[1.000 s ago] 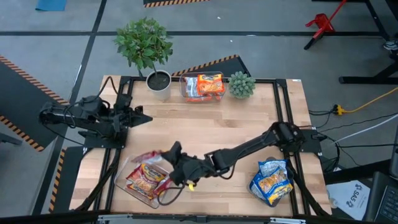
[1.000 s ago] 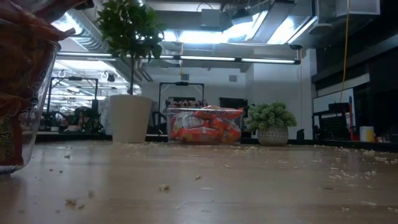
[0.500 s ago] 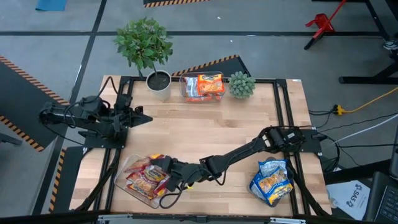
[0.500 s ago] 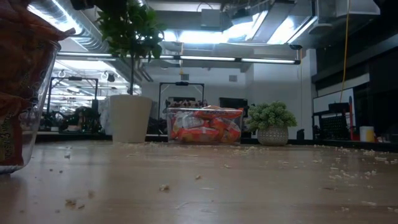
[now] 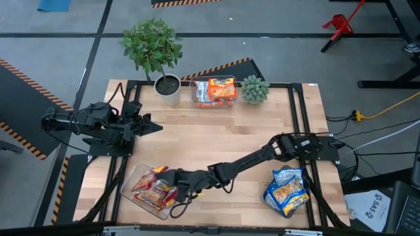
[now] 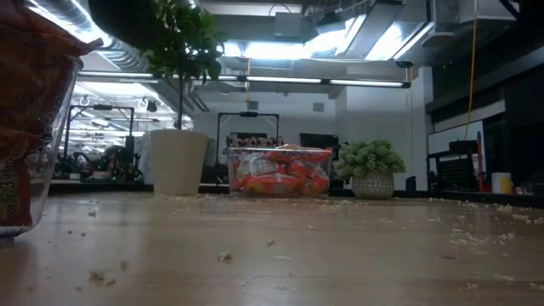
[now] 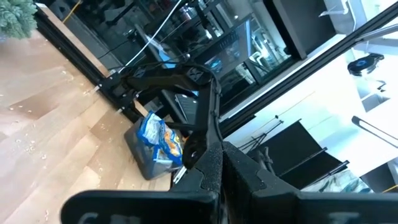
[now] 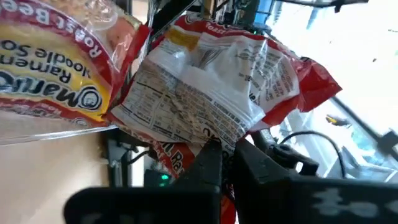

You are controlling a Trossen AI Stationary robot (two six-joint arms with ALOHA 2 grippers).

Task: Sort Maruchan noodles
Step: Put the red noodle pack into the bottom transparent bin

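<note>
The right gripper is seen closed on a red Maruchan packet and held above the clear tub at the desk's front left corner; since a second ago it has been carried from the tub's right rim further left and a little lower, still above the contents, the arm now stretched flatter across the desk. In the right wrist view the pinched packet is held crumpled, its white nutrition panel facing the camera; its long axis cannot be told. The tub is filled with red packets, one labelled Roast Beef. A second clear tub at the back edge, between the white planter and the small succulent, holds orange packets. Blue-and-white packets are piled near the front right corner. The left gripper is parked at the left edge, closed and empty.
</note>
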